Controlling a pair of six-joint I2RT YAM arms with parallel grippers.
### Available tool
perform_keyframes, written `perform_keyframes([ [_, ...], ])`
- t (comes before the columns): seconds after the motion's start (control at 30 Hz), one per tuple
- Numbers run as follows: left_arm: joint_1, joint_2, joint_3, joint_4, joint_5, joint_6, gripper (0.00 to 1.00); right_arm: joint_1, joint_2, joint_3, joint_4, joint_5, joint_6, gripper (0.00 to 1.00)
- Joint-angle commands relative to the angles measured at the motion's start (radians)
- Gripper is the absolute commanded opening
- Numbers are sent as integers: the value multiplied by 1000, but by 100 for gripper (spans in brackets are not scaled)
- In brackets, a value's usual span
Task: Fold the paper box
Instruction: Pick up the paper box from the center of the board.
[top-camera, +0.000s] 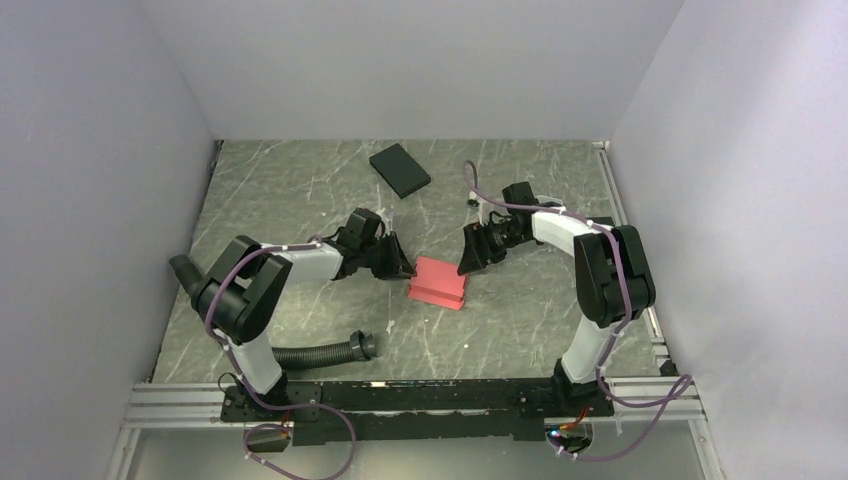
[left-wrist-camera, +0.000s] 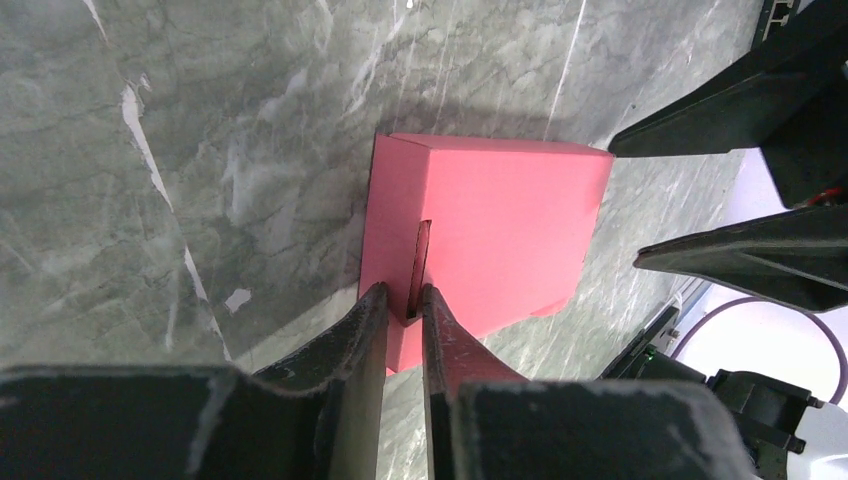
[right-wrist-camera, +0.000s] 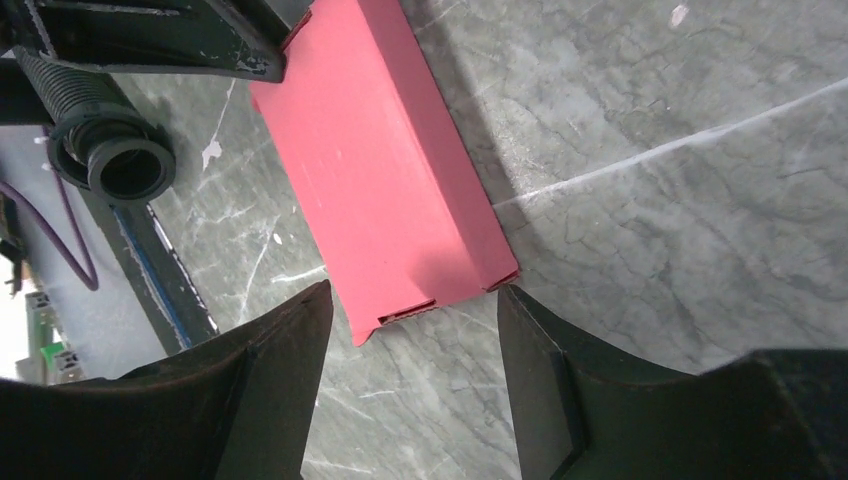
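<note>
The pinkish-red paper box (top-camera: 438, 283) stands with its sides raised on the marble table between both arms. In the left wrist view the paper box (left-wrist-camera: 490, 230) has a slit with a raised flap at its near end. My left gripper (left-wrist-camera: 402, 295) is pinched narrowly on that flap, one fingertip on each side. From above, the left gripper (top-camera: 403, 268) sits at the box's left edge. My right gripper (right-wrist-camera: 412, 288) stands open just short of the paper box's (right-wrist-camera: 380, 170) open end, not touching it. In the top view the right gripper (top-camera: 468, 262) is at the box's upper right corner.
A black flat box (top-camera: 400, 170) lies at the back of the table. A black corrugated hose (top-camera: 320, 352) curls on the table near the left arm's base, and the hose (right-wrist-camera: 105, 150) also shows beside the box. Grey walls close in three sides.
</note>
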Motion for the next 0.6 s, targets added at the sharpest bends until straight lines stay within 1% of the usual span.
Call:
perform_keyframes([
  [0.0, 4, 21, -62, -66, -41, 17, 18, -9, 22, -6, 49, -33, 76, 66],
  [0.17, 14, 15, -83, -52, -34, 16, 18, -28, 55, -18, 66, -62, 114, 71],
  [0.57, 27, 11, -111, -35, -17, 14, 17, -37, 107, -54, 123, -154, 191, 74],
])
